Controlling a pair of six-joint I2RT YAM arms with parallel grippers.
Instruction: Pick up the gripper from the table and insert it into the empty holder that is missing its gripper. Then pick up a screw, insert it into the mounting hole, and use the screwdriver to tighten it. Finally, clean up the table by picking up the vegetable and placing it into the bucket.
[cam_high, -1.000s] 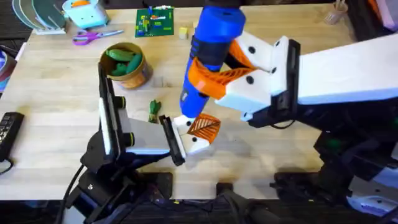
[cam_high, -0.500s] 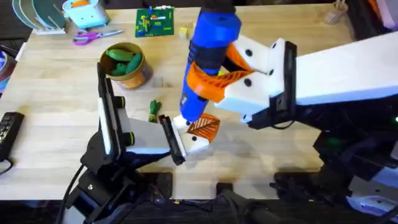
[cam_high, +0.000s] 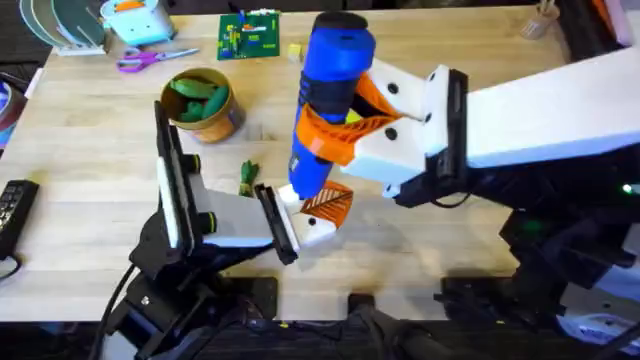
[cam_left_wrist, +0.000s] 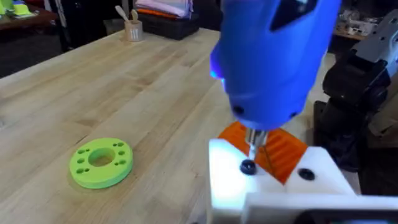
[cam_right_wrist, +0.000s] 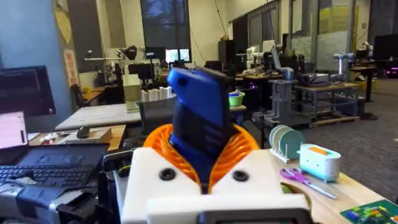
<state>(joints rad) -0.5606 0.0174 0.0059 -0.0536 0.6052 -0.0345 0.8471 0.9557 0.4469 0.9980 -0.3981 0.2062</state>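
At the centre of the overhead view, your right gripper (cam_high: 345, 125) clamps the blue screwdriver (cam_high: 325, 105) upright, its bit on a screw in the white holder (cam_left_wrist: 249, 186), where the orange gripper (cam_left_wrist: 273, 149) already sits. I judge you are tightening. The left arm's fingers are closed. The vegetable (cam_high: 248, 177) lies centre-left on the pale wooden table (cam_high: 420, 245), below the bucket (cam_high: 205, 105); a lab room stretches behind.
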